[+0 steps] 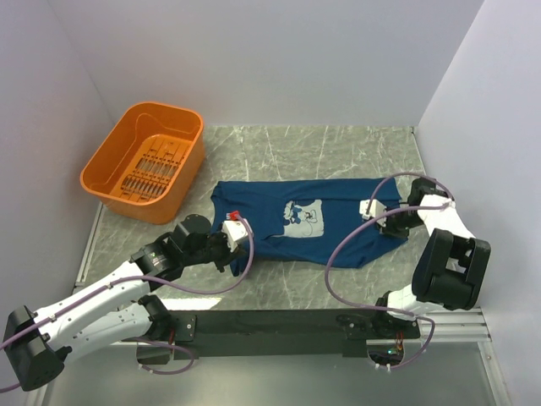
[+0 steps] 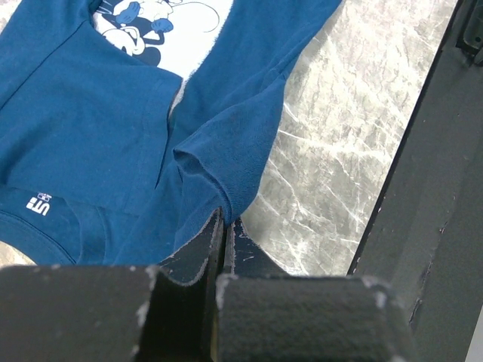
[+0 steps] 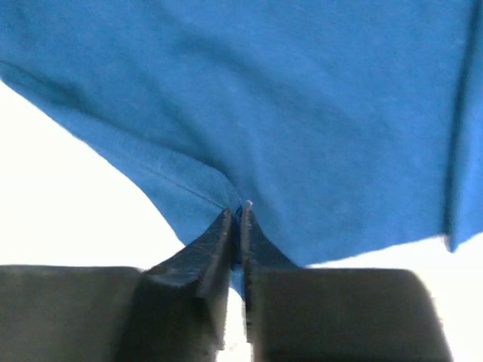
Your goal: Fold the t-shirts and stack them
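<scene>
Top external view gives us the marble table (image 1: 338, 144), and at its middle the navy t-shirt (image 1: 338, 233) lies partly folded, chest upward, between the two arms. The orange basket (image 1: 182, 182) stands at the far left corner, just beyond the shirt's corner and apart from it. We see only this one shirt and no folded pile, so we judge the task to be in its early part: the shirt's far side is already folded in over the chest, and the rest of the folding and the stacking are both left to do. The left arm reaches low across the near left of the table to the shirt's left edge, while the right arm rises at the right side and bends back inward to the shirt's right edge. The left gripper (image 2: 224, 226) has its jaws pressed together on a ridge of the cloth's edge; the right gripper (image 3: 236, 219) likewise pinches a pleat of fabric. Smallest, the pale mouse print (image 1: 303, 218) sits midway between them.
</scene>
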You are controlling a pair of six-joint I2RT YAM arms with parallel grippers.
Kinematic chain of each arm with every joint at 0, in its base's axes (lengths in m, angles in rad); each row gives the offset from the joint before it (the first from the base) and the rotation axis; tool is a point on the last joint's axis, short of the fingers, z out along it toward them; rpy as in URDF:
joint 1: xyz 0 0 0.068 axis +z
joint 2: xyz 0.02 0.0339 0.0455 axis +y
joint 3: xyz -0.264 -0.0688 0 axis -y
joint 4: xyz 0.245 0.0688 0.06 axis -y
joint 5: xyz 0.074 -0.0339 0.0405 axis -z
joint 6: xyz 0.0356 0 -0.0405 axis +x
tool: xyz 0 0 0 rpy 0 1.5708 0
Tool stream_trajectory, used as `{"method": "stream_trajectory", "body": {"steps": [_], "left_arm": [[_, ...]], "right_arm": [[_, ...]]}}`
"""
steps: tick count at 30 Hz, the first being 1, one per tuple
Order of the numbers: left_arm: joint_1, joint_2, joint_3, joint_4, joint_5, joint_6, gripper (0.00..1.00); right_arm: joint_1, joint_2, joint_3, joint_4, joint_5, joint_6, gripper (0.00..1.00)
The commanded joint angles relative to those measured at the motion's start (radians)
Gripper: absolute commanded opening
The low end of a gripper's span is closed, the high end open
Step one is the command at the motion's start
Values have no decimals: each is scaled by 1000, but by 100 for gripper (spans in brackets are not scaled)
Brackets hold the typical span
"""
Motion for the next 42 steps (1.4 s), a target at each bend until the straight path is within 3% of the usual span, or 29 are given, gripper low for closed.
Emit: {"method": "stream_trajectory", "body": {"steps": [1, 4, 8, 15, 23, 28, 42], "left_arm": [[3, 7, -8, 47, 23, 11, 0], [6, 12, -10, 49, 21, 12, 0], [6, 15, -7, 47, -2, 17, 0], [6, 44, 45, 12, -64, 49, 0], [6, 131, 235, -91, -155, 236, 0], [8, 185, 349, -137, -103, 359, 0], [21, 467, 665, -357, -111, 682, 0]], "right_arm": [[-4, -35, -30, -13, -37, -10, 9], [-13, -65, -38, -2, -66, 28, 0], [-53, -127, -28, 4, -97, 177, 0], [-240, -303, -67, -26, -192, 290, 0], [-297, -411, -150, 73, -279, 505, 0], [-308, -434, -181, 125, -281, 573, 0], [-363, -353, -155, 182, -337, 705, 0]]}}
